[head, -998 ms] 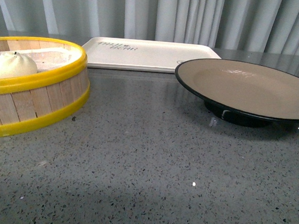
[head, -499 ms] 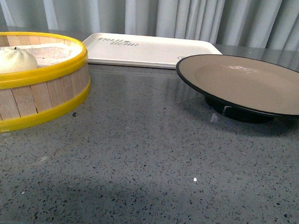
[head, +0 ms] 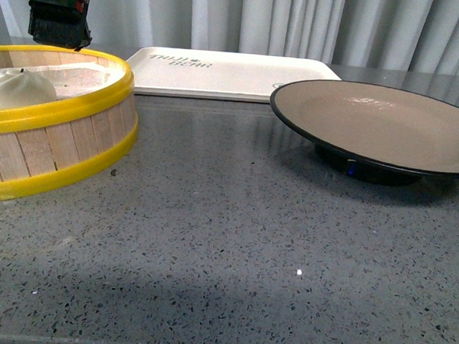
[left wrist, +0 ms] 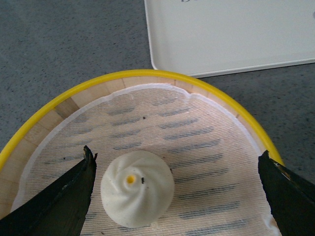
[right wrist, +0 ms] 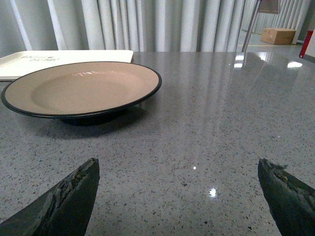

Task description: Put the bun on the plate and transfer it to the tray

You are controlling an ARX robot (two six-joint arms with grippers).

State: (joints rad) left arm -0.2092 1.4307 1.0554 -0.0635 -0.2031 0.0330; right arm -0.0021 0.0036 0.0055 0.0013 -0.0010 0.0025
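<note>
Pick-up step: the left gripper (left wrist: 176, 156), jaws spread wide, hovers over the bun (left wrist: 137, 189) in the yellow-rimmed steamer basket (head: 67, 143) at left — next it must drop, straddle the bun and close gently — while the right gripper (right wrist: 177, 169), likewise agape, sits near the bare plate (head: 372, 126).

Steamer basket (head: 60, 142) and plate (head: 388, 127), each partly off-frame

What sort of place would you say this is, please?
Likely a lab or demo room rather than a working kitchen: a speckled grey countertop backed by grey curtains, a steamer basket holding one bun, and a cardboard box in the background.
</note>
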